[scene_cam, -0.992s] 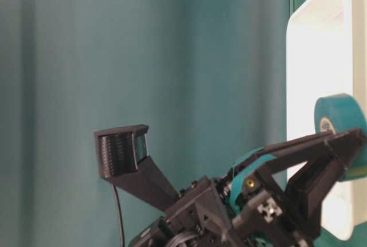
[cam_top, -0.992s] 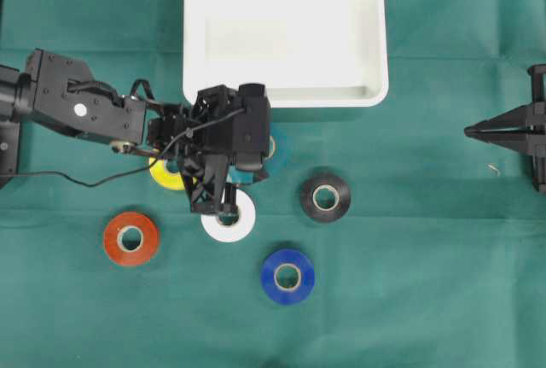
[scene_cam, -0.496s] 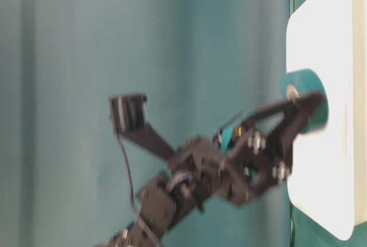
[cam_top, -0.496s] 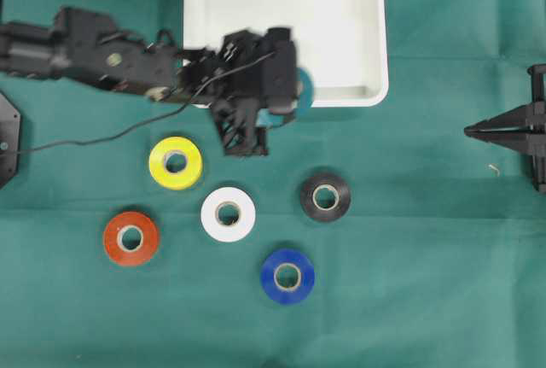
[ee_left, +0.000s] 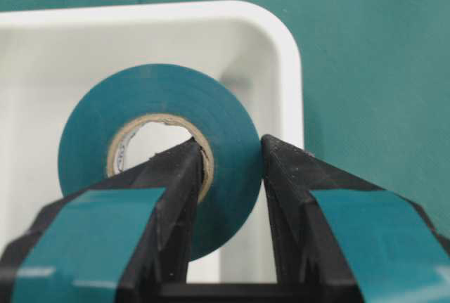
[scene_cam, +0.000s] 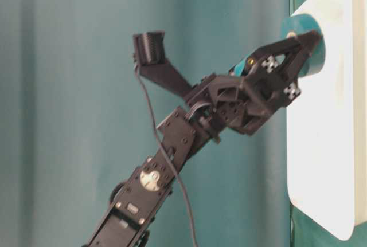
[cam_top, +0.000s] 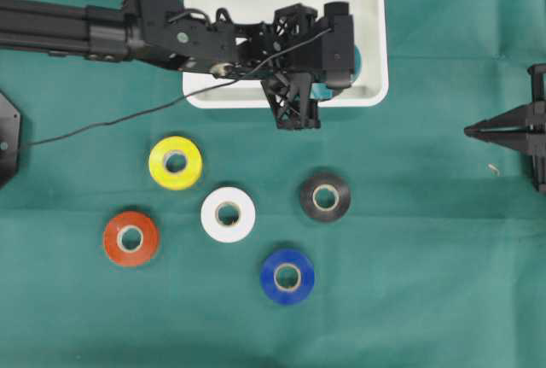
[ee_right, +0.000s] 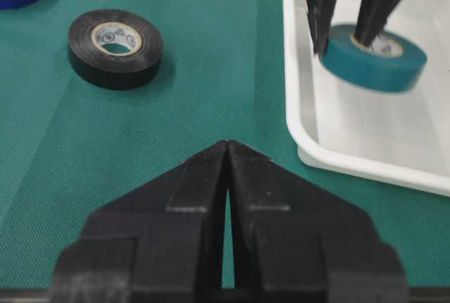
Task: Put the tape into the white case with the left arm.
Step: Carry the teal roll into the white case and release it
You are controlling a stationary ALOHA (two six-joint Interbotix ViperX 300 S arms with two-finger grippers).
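Note:
The teal tape (ee_left: 162,148) hangs tilted between the teal-banded fingers of my left gripper (ee_left: 232,145), which is shut on it, one finger through the core and one on the outer face. It hangs inside the white case (cam_top: 256,9) near the front right corner, low over the floor; contact cannot be told. From above, the left gripper (cam_top: 345,69) hides most of the tape (cam_top: 357,61). In the right wrist view the tape (ee_right: 373,57) sits within the case rim (ee_right: 295,71). My right gripper (cam_top: 469,131) rests shut at the table's right edge.
On the green cloth in front of the case lie a yellow roll (cam_top: 175,162), a white roll (cam_top: 228,214), a black roll (cam_top: 325,196), an orange-red roll (cam_top: 130,238) and a blue roll (cam_top: 287,276). A thin cable trails from the left arm.
The left arm has carried the teal tape from above the loose rolls back and to the right, over the case's front rim and into the case. The right gripper stayed still.

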